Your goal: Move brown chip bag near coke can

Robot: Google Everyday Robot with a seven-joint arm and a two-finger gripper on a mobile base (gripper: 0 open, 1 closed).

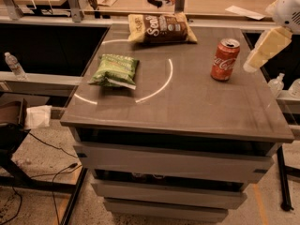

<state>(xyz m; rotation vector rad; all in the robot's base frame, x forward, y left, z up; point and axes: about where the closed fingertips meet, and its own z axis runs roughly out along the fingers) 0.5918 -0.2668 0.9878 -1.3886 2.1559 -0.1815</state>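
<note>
The brown chip bag [161, 28] lies flat at the far edge of the grey table [187, 111], dark brown in the middle with tan ends and white script. The coke can [225, 60] stands upright on the right side of the table, well apart from the bag. My gripper [263, 49] hangs from the white arm [290, 8] at the upper right. It is above the table's right edge, just right of the can and not touching it. It holds nothing that I can see.
A green chip bag [115, 70] lies on the left half of the table, beside a white arc marking [159, 88]. A water bottle [14, 65] stands on the left ledge and another bottle [275, 84] on the right. Desks with clutter run behind; cables lie on the floor at left.
</note>
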